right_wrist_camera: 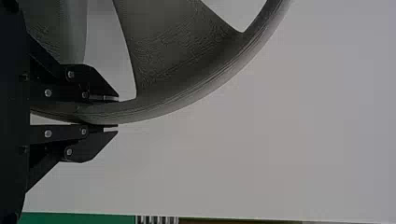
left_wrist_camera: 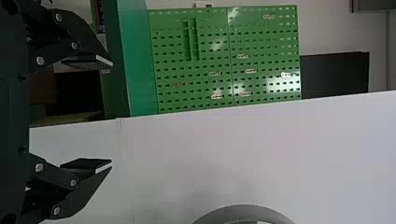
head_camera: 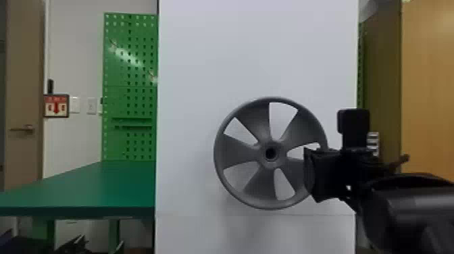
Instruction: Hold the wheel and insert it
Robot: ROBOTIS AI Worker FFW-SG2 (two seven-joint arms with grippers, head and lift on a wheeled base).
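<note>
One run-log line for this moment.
right gripper: shut on wheel at rim | left gripper: open, empty | white panel: behind wheel | insertion: unclear

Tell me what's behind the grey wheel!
A white panel is behind the grey wheel, peeking through the gaps between its spokes. Whatever its solid parts cover can't be seen.

The right arm (head_camera: 408, 212) was black, with a smooth, rounded casing; its wrist bore a black block (head_camera: 354, 130) with rounded corners. The left gripper (left_wrist_camera: 112, 113) and right gripper (head_camera: 310, 175) were also black; round silver screw heads (left_wrist_camera: 39, 60) studded their angular linkages; pale strips edged the flat fingertips.
</note>
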